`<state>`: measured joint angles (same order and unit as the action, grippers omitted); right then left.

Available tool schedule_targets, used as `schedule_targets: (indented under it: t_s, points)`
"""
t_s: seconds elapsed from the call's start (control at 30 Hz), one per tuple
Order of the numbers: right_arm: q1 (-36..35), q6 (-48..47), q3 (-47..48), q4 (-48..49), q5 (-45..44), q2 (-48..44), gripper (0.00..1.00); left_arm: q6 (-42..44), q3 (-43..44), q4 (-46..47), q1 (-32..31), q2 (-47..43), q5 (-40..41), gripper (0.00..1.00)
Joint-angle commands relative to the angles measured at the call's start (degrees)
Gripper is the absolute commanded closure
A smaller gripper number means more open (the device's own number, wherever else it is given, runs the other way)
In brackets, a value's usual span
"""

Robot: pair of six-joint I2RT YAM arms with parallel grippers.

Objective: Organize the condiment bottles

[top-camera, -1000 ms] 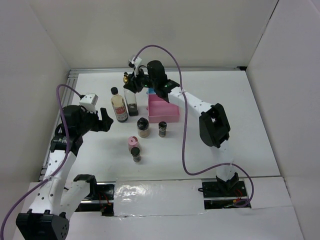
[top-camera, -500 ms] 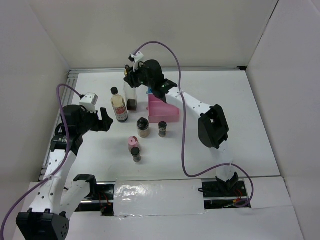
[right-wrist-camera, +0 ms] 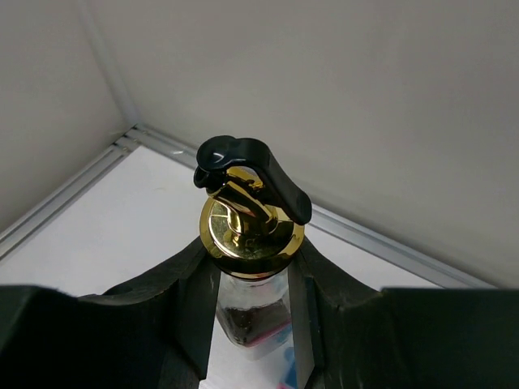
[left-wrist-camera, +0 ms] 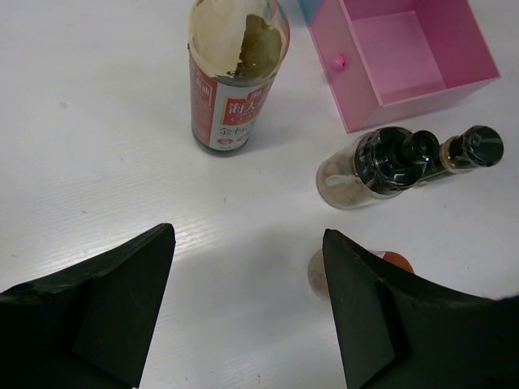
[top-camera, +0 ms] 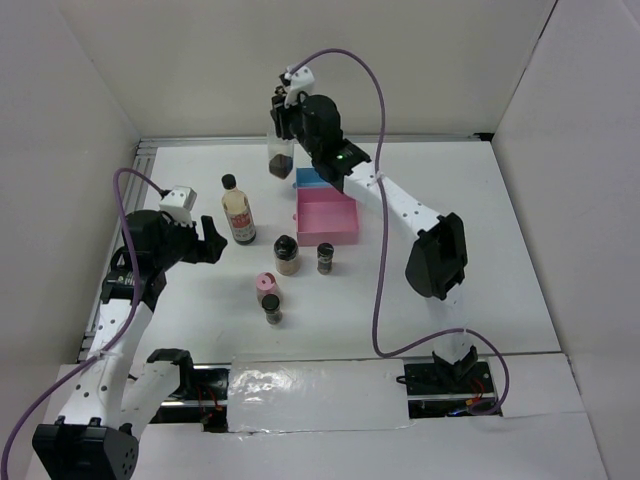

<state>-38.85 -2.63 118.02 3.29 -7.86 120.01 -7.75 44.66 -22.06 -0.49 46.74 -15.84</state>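
Note:
My right gripper is shut on the neck of the clear bottle with the gold spout, which hangs in the air over the back of the table beside the blue tray. In the right wrist view the gold spout sits above the fingertips. The tall black-capped bottle with a red and white label stands left of the pink tray. Two black-lidded jars, a pink-lidded jar and a small dark jar stand in front. My left gripper is open and empty.
White walls close in the table at the back and both sides. In the left wrist view the red-and-white-label bottle, the pink tray and two dark-lidded jars lie ahead of the open fingers.
The right arm has lifted the gold-spout bottle off the table from beside the red-and-white-label bottle, carrying it up and to the right towards the blue tray. The left arm has not moved.

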Motion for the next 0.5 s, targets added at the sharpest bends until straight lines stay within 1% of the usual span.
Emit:
schedule_targets:
  t_s: [0.0,0.13,0.47]
  points:
    - [3.34,0.6,1.52,6.29,-6.91,-7.77,1.0,-0.34,-0.28,2.46,0.32,-0.42,-1.57,0.14]
    - [5.97,1.4,-1.46,5.85,-8.13,-9.52,1.0,-0.51,-0.1,2.46,0.32,0.19,-1.65,0.14]
    - [8.88,2.45,-6.57,4.54,-14.02,-12.34,1.0,-0.78,-0.37,2.64,0.23,0.54,-1.83,0.14]
